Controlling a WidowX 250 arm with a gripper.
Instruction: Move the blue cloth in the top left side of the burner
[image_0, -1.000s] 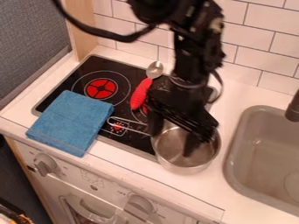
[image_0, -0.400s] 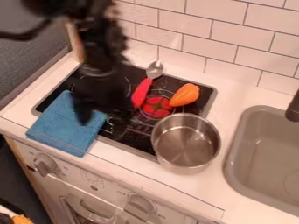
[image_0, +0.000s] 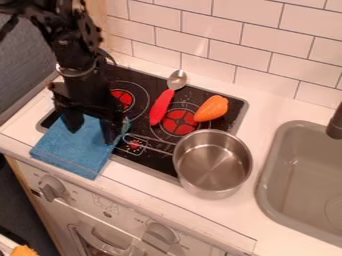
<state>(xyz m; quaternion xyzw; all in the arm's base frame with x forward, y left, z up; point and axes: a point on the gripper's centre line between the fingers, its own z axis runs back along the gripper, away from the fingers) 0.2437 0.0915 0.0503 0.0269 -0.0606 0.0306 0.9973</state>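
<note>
The black gripper (image_0: 91, 131) hangs over the upper part of the blue cloth (image_0: 73, 151), its two fingers spread apart, one toward the left and one toward the right. The cloth lies folded at the front left, partly on the black burner plate (image_0: 148, 157) and partly on the white counter. Whether the fingertips touch the cloth I cannot tell. Behind the gripper, the top left red ring of the burner is partly hidden.
A red-handled spoon (image_0: 160, 106) and an orange pepper-like toy (image_0: 212, 109) lie on the burner plate. A metal pot (image_0: 212, 163) stands at its front right corner. The grey sink (image_0: 294, 185) is at the right, the tiled wall (image_0: 207, 30) behind.
From above the pot, the arm has swung left to the blue cloth. The orange toy, earlier hidden behind the arm, is uncovered. The cloth looks unmoved.
</note>
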